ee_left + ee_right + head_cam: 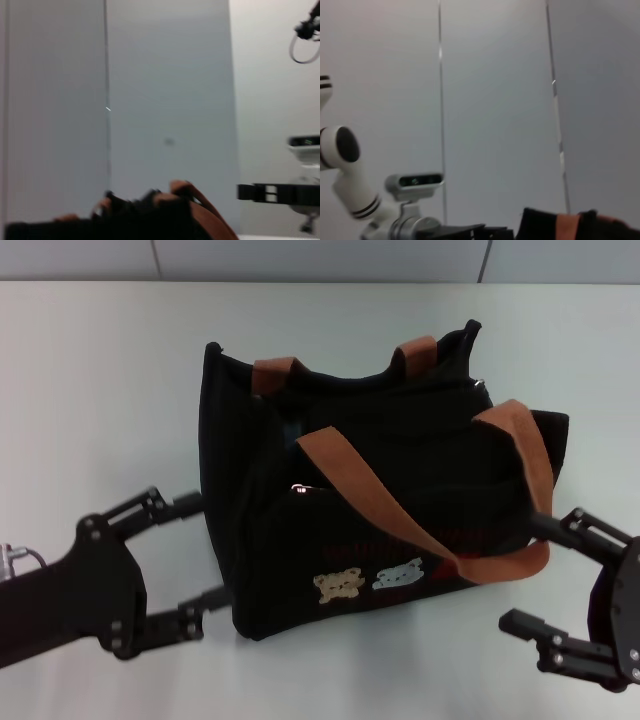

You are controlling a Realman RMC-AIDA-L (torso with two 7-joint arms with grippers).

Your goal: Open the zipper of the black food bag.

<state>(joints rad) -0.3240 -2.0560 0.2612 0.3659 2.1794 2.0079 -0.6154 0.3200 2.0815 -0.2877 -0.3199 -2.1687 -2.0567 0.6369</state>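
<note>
The black food bag stands upright in the middle of the white table, its bear patches on the side facing the robot. One orange-brown strap handle has flopped forward and hangs across that front side, while the other handle stands at the far edge of the mouth. The zipper shows as a small silver pull tab left of centre on the bag's front side, below the top edge; the top of the bag sags and looks partly parted, though how far the teeth are undone cannot be told. The left gripper sits low beside the bag's left wall, its two fingers spread wide apart, the tips just beside the fabric and holding nothing. The right gripper is moving at the bag's right front corner, fingers also spread, the upper one close to the drooping handle. Both wrist views show mostly the grey wall, with only the bag's top at their edge.
</note>
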